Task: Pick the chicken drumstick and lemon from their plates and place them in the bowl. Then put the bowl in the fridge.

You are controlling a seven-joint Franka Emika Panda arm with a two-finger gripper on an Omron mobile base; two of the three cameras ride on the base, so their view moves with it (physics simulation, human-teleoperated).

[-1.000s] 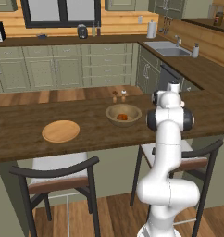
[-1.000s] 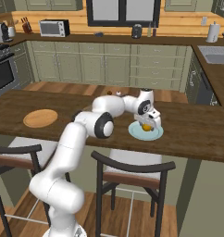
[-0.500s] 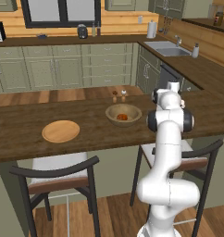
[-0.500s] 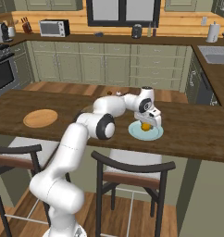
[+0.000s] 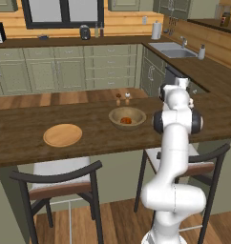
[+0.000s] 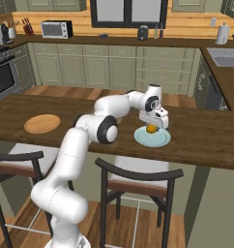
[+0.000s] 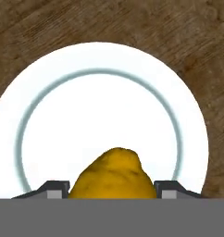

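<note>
Claw: the two-finger gripper (image 6: pixel 152 129) has narrowed from wide open onto the small rounded yellow-orange lemon (image 7: pixel 113 174), one fingertip (image 7: pixel 54 188) at each flank; a firm clamp cannot be told.
Lemon: apparently lifted just above the pale round teal-ringed plate (image 6: pixel 160 141).
Bowl: the deep light-tan wooden bowl (image 5: pixel 114 116) already holds the glossy orange-brown drumstick (image 5: pixel 126 120).
Meaning: the lemon's pick-up is under way; carrying it to the bowl likely follows.

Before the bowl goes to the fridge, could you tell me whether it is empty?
Not empty: the bowl holds an orange-brown piece, apparently the drumstick.
</note>
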